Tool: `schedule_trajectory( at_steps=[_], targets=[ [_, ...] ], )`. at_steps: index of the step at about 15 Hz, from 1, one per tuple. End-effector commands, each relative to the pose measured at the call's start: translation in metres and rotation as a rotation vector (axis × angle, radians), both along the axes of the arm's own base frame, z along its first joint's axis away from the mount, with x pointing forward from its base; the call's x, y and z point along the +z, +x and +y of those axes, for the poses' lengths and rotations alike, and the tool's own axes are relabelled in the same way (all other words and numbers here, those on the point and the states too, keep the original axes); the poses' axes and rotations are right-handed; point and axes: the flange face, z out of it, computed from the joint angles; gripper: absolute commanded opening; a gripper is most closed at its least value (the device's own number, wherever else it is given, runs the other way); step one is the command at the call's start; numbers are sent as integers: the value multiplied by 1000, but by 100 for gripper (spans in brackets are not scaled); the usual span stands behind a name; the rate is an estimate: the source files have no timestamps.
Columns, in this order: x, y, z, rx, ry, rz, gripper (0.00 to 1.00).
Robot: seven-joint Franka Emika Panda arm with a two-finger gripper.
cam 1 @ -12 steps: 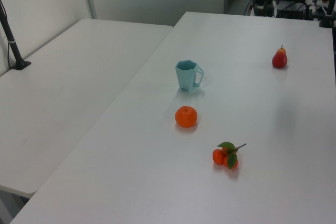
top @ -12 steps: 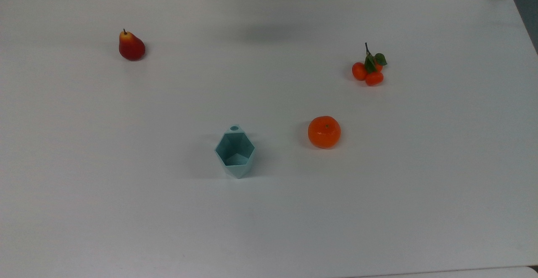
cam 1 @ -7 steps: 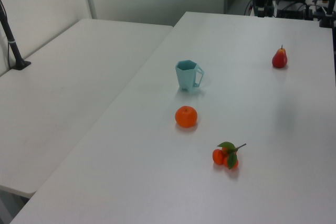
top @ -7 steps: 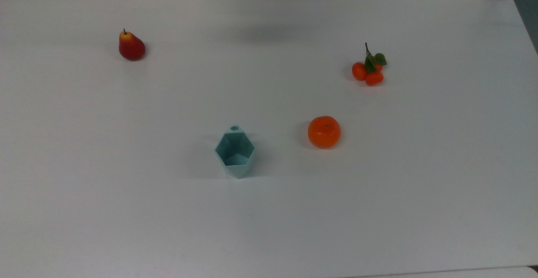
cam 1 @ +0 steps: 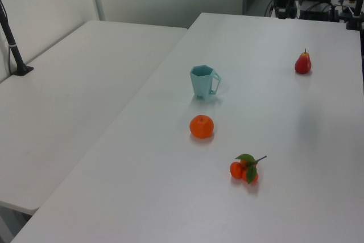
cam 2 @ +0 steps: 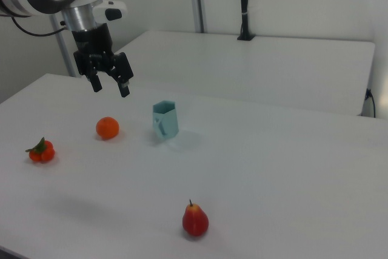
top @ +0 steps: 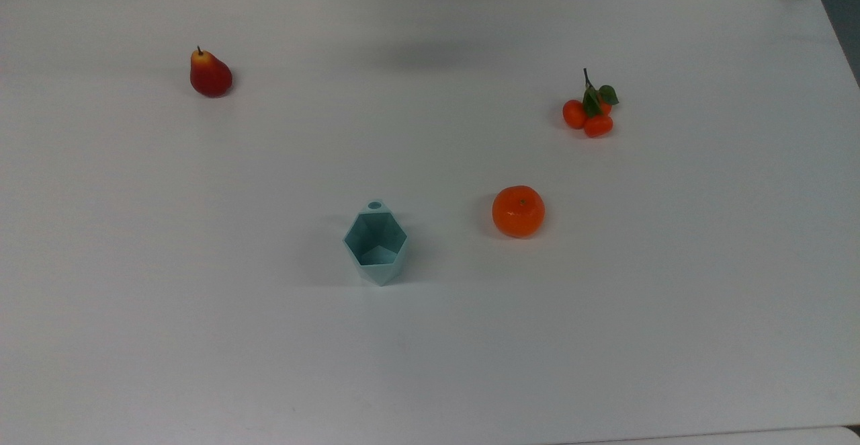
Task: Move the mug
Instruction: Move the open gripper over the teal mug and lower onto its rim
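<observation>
**Nothing grasped yet: mug untouched, claw up high**

Currently the gripper (cam 2: 109, 84) hangs spread and empty, well above the table (top: 430, 364). The mug (top: 375, 243) stands upright mid-table, with the orange (top: 518, 211) near on the top view's right.

Risk, judged: its tapered facets could slip between the fingers, or a slanted descent could nudge the orange. The handle tab is easy to make out.

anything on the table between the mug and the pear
No: in the top view the stretch of white table between the mug and the pear is bare.
</observation>
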Motion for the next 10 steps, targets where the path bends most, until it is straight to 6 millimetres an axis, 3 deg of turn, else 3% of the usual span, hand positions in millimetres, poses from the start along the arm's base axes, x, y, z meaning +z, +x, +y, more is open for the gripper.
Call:
schedule_trajectory(
  at_steps=[1, 6, 10],
  targets=[
    [-10, 7, 6, 29, 16, -61, 100],
    [-50, 40, 13, 99, 6, -130, 100],
    [-106, 76, 30, 146, -4, -157, 100]
  ],
)
